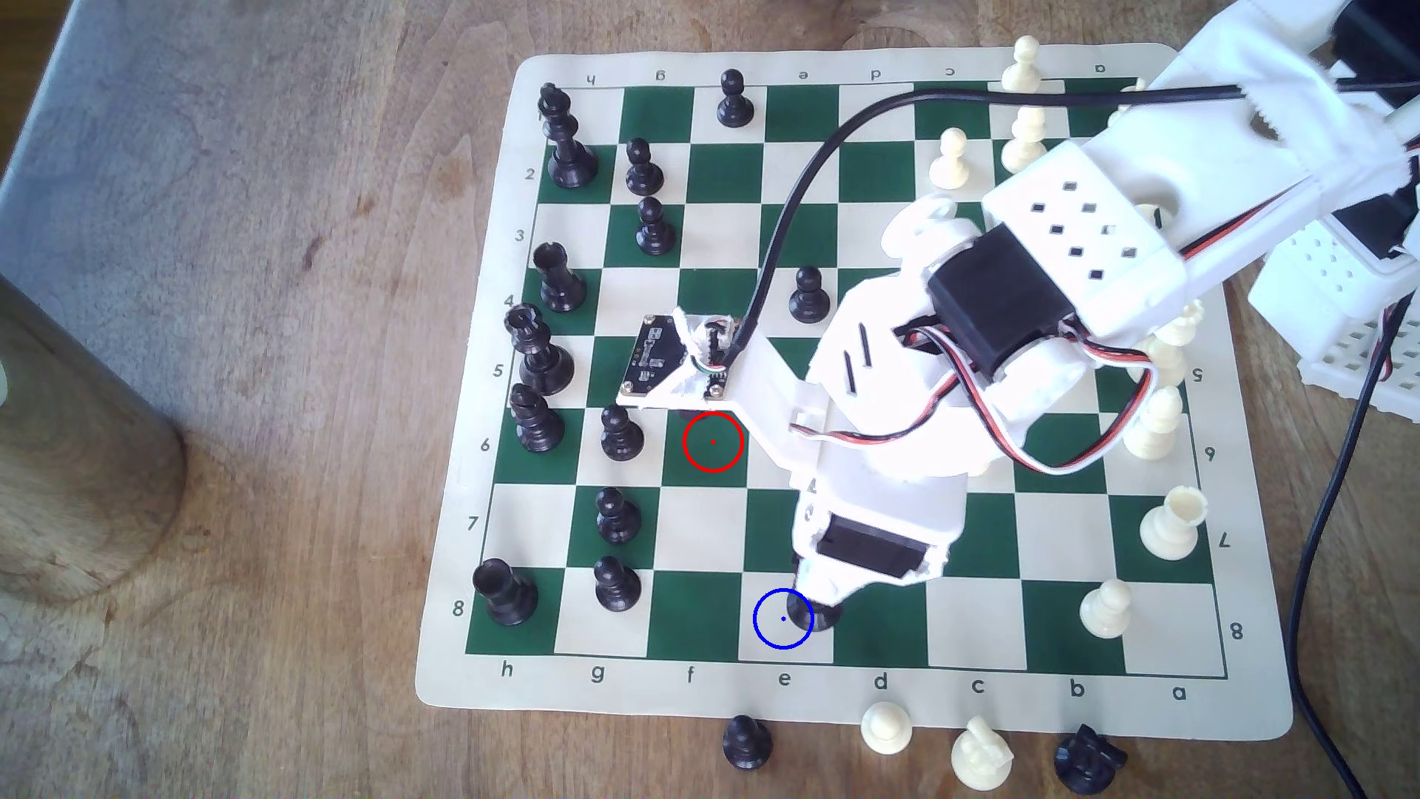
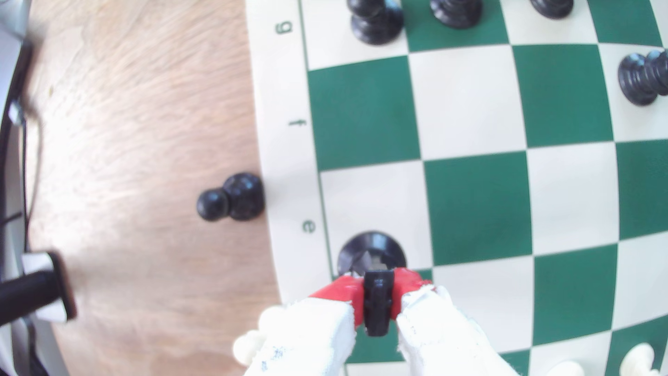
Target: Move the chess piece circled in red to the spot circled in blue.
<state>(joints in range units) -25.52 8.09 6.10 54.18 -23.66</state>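
Reaching across the chessboard from the exterior view's right, I hang my white arm over the near rank, where the mat's edge letters run from h to a. Black pieces crowd the files on that view's left, cream ones stand along its right, and a few captured men rest on the wooden table beyond the border.

My gripper is pressed against the black knight, its red pads pinching the head from both sides, as the wrist view shows. The red-ringed green square stands bare, with a black pawn one file off toward the exterior view's left.

In the exterior view, the knight's round base sits low over the cream square by the letter e, its edge overlapping the side of the blue ring that faces the view's right. I cannot tell whether the base touches the board.

The knight stands upright, its long axis straight down through my jaws, so what remains, as I judge it, is a slight shift toward the exterior view's left to bring the base over the blue dot, then a release. That square's neighbours on either side are bare, so little risks being knocked.
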